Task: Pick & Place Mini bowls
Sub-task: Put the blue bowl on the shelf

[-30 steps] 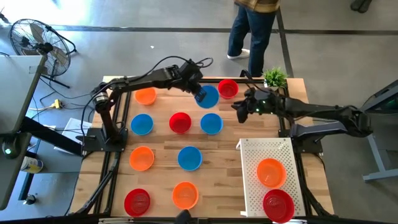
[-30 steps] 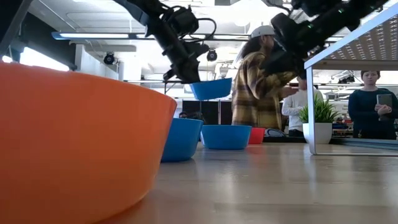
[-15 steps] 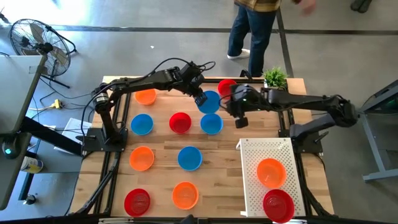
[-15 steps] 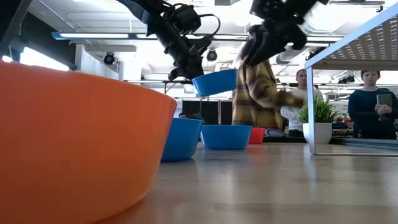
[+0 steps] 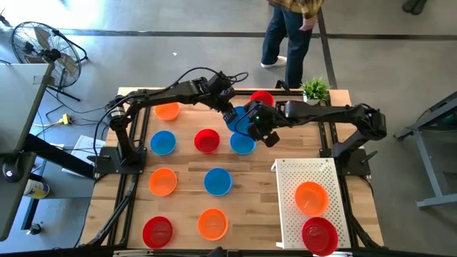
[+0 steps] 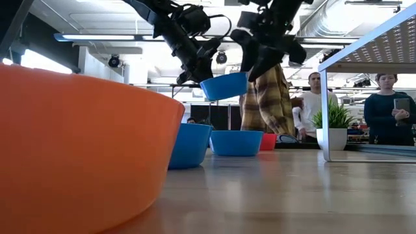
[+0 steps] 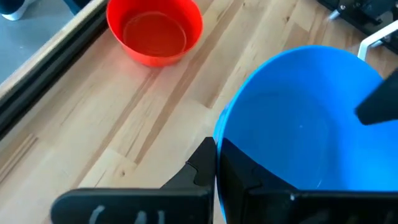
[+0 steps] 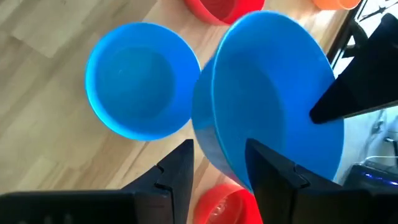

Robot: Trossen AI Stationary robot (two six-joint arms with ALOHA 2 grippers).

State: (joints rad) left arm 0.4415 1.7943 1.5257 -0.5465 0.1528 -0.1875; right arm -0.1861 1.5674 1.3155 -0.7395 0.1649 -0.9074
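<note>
On the light wooden slatted table (image 5: 186, 160), the white perforated rectangular tray (image 5: 285, 207) lies well to the near side of both pincers and already carries two glossy plastic mini bowls, one orange (image 5: 311, 197) and one red (image 5: 319, 235). That looks like the finished part of the job. Nine more bowls in red, orange and blue sit spread over the bare wood, so most of the work seems to remain.

The bowl in play is a glossy blue round plastic mini bowl (image 6: 224, 85), lifted clear of the table and hanging in the air between the two pincers. The left gripper (image 7: 216, 163) is clamped shut on one side of its rim. The right gripper (image 8: 219, 155) comes in from the opposite side with its two dark fingers partly open, one outside the bowl's wall and one inside, straddling the rim but not yet pinching it. This reads as a hand-over in mid-air, with the grip not yet passed.

Below the right gripper another blue bowl (image 8: 142, 79) rests on the wood, and a small red plastic bowl (image 7: 155, 30) stands beyond the left gripper near the table edge.
</note>
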